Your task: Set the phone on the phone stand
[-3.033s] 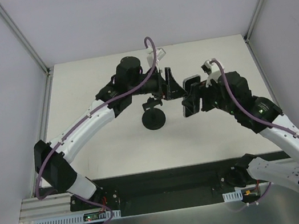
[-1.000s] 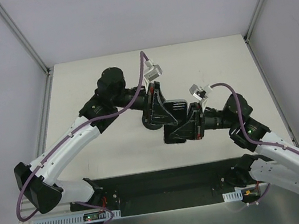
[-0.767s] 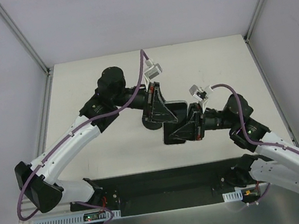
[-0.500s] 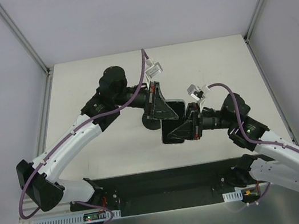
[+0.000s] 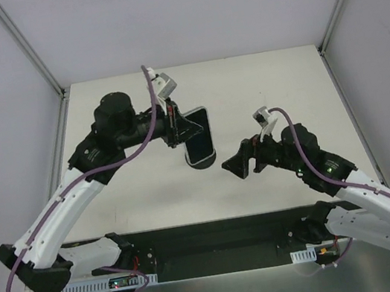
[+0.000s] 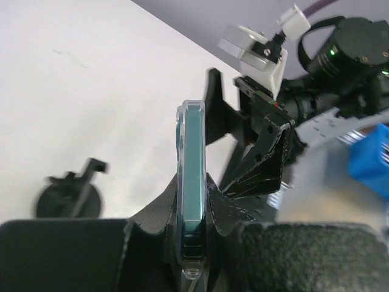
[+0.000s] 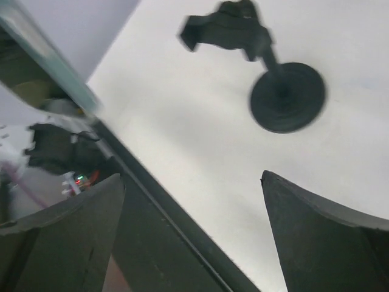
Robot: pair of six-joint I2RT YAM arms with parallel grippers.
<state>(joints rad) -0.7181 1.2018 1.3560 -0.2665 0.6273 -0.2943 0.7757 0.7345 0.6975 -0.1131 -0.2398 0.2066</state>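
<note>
My left gripper (image 6: 191, 184) is shut on the phone (image 6: 191, 140), which the left wrist view shows edge-on with its teal rim pinched between the jaws. From the top, the phone (image 5: 198, 136) hangs in the air by the left gripper (image 5: 177, 128), over the middle of the table. The black phone stand (image 7: 287, 97) rests on the table with its holder (image 7: 226, 27) on the stem. It also shows in the left wrist view as the stand (image 6: 68, 196), below and left of the phone. My right gripper (image 5: 238, 165) is open, holds nothing, and sits to the right of the phone.
The white table (image 5: 275, 86) is walled by a white enclosure with metal corner posts (image 5: 26, 47). A black strip (image 5: 211, 237) runs along the near edge by the arm bases. In the left wrist view the right arm's wrist (image 6: 267, 128) is close behind the phone.
The right gripper has opened, let go of the phone and moved toward the near edge. The left gripper has shut on the phone and carried it away to the left and farther back.
</note>
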